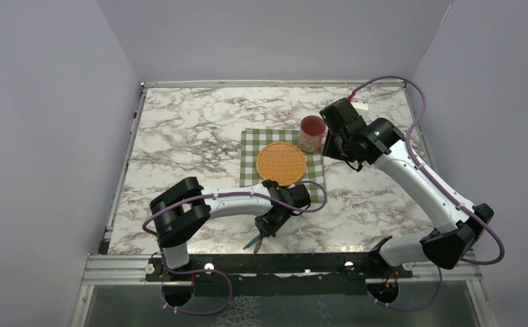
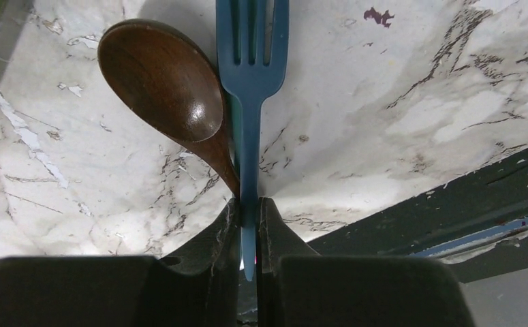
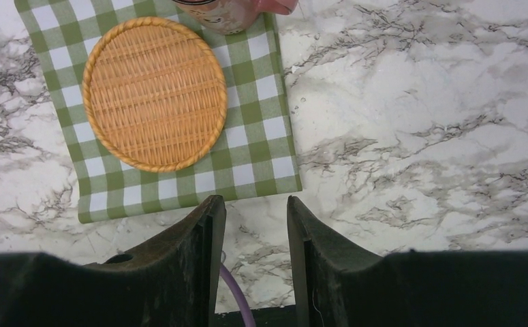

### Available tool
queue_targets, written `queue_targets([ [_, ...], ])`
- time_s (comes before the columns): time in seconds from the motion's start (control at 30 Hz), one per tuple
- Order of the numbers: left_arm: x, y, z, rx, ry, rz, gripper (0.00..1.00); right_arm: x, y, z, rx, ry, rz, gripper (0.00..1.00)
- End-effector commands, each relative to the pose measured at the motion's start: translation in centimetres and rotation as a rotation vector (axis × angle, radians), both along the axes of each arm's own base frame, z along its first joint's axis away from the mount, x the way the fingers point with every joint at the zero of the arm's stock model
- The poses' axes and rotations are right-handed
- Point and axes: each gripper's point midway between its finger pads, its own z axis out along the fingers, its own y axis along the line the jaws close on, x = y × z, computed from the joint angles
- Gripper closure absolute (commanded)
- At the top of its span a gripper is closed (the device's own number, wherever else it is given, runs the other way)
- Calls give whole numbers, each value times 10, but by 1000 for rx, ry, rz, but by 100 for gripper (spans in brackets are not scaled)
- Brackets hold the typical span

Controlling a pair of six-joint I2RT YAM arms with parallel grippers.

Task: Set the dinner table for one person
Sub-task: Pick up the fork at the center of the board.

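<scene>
Biggest first: the dinner table [image 1: 179, 136], marble top spread under everything with a metal frame round it. Hard and slick, I reckon, so whatever I lay down may skate. In the middle lies the green checked cloth [image 1: 251, 146], flat, carrying the round wicker plate [image 1: 281, 163], with a reddish cup [image 1: 312, 133] at its far right corner. My right gripper [image 3: 255, 204] hangs near that cup, jaws partly apart, nothing in them. Down at the table's near edge, my left gripper [image 2: 249, 204] is pinched almost closed on the blue fork [image 2: 251, 68], low on its handle. It looks light, stiff and thin, and could swivel in the pinch. The wooden spoon [image 2: 159, 82] presses alongside; whether I've caught its handle too, I can't tell. Plate and cloth lie just beyond my left jaws.
</scene>
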Motion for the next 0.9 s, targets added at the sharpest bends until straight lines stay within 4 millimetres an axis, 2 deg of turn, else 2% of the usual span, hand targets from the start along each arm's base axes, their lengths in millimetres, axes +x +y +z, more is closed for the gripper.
queue_targets([
  [0.0,-1,-13,-5,-23,20,-20,89,-1,-2,7,31,-26,-24,57],
  [0.3,-4,-9,-2,-25,21,6,79,-2,-3,4,27,-23,-24,57],
  [0.87,-2,2,18,-9,-10,34,77,2,4,0,43,-17,-8,57],
])
